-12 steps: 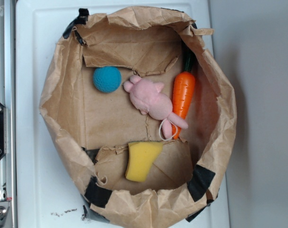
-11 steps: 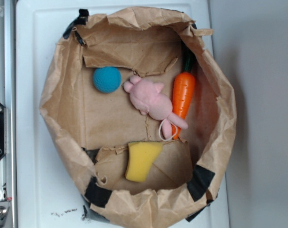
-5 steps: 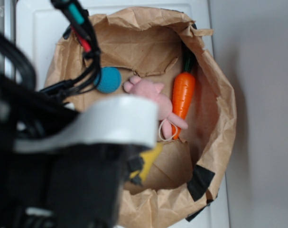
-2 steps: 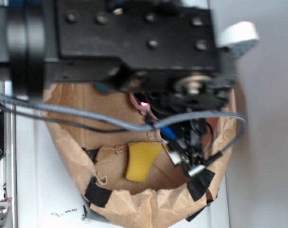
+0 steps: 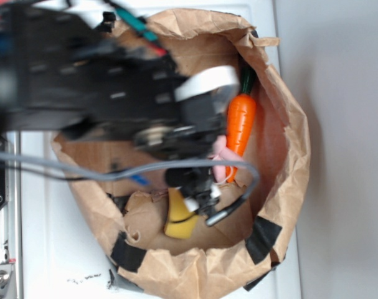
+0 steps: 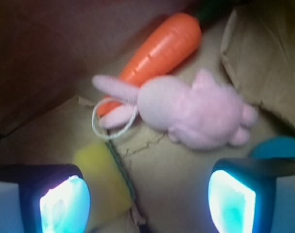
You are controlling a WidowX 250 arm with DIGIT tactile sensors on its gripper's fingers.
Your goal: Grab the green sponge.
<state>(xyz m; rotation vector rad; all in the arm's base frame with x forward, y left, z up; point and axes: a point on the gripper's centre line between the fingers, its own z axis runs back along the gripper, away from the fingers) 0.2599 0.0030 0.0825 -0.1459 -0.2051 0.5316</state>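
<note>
The green sponge (image 6: 101, 179) is a yellow foam block with a dark green edge, lying on the paper floor of the bag. In the wrist view it sits right beside the left finger pad (image 6: 64, 204), reaching partly into the gap. The right pad (image 6: 232, 201) stands far off over bare paper. My gripper (image 6: 147, 204) is open and holds nothing. In the exterior view the blurred black arm covers most of the bag; the gripper (image 5: 198, 194) hangs over the upper right part of the sponge (image 5: 178, 223).
A pink plush toy (image 6: 196, 111) lies just beyond the fingers, with an orange carrot (image 6: 162, 48) behind it. A teal ball (image 6: 278, 145) peeks out above the right finger. Crumpled brown paper bag walls (image 5: 288, 156) ring everything. A grey cable (image 5: 238, 199) loops beside the gripper.
The arm, absent at first, swung in over the bag. Since 0.4 s ago the gripper has shifted left, from right of the sponge to over it. The sponge has not moved.
</note>
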